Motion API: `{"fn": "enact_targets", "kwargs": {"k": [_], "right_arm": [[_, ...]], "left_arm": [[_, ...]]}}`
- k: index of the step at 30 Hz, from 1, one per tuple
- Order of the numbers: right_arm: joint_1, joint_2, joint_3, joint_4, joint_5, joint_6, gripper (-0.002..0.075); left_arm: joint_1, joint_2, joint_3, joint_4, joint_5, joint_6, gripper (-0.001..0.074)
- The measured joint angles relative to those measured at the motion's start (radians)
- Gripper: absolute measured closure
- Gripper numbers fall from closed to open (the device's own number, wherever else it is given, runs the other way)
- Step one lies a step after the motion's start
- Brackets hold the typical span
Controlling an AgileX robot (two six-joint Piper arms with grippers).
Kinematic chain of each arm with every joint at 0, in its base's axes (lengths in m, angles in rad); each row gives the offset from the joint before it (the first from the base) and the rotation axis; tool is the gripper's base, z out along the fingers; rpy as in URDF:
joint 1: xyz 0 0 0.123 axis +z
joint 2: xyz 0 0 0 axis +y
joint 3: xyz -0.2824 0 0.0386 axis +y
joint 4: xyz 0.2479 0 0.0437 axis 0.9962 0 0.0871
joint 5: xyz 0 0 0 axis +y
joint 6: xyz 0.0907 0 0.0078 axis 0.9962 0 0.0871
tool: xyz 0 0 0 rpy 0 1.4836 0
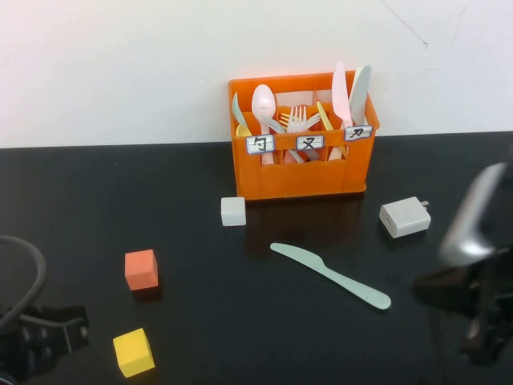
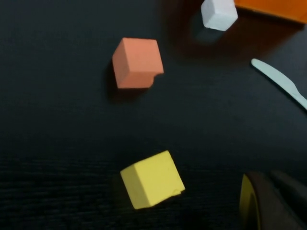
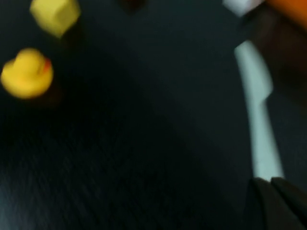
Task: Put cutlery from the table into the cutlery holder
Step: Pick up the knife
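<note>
The pale grey-green knife [image 1: 329, 275] lies flat on the black table [image 1: 240, 321], in front of the orange cutlery holder [image 1: 296, 152], which holds spoons, forks and knives at the back. My right gripper [image 1: 429, 287] hovers at the right, just beyond the knife's handle end, shut and empty. In the right wrist view the knife [image 3: 259, 110] runs away from the gripper [image 3: 271, 184], and the holder's corner [image 3: 292, 7] shows. My left gripper [image 1: 76, 333] hovers at the front left, shut and empty. Its wrist view shows the gripper [image 2: 268, 201] and the knife's tip [image 2: 283, 81].
A white cube [image 1: 233, 211] sits left of the holder's front and a white charger [image 1: 405, 216] sits to the right. An orange cube [image 1: 141, 269] and a yellow cube [image 1: 133, 352] lie at the front left. A yellow rubber duck [image 3: 26, 74] shows in the right wrist view.
</note>
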Motion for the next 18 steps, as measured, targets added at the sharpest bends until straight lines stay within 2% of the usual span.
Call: {"fn": "enact_targets", "kwargs": {"k": [9, 15, 18], "right_arm": [[0.173, 0.290, -0.219, -0.408, 0.109, 0.294, 0.0728], [0.197, 0.444, -0.357, -0.479, 0.143, 0.309, 0.0728], [0.197, 0.532, -0.452, -0.510, 0.246, 0.239, 0.0728]], "left_arm": [[0.000, 0.000, 0.000, -0.013, 0.060, 0.009, 0.0736], [0.000, 0.000, 0.000, -0.028, 0.062, 0.016, 0.0736], [0.000, 0.000, 0.000, -0.034, 0.062, 0.019, 0.0736]]}}
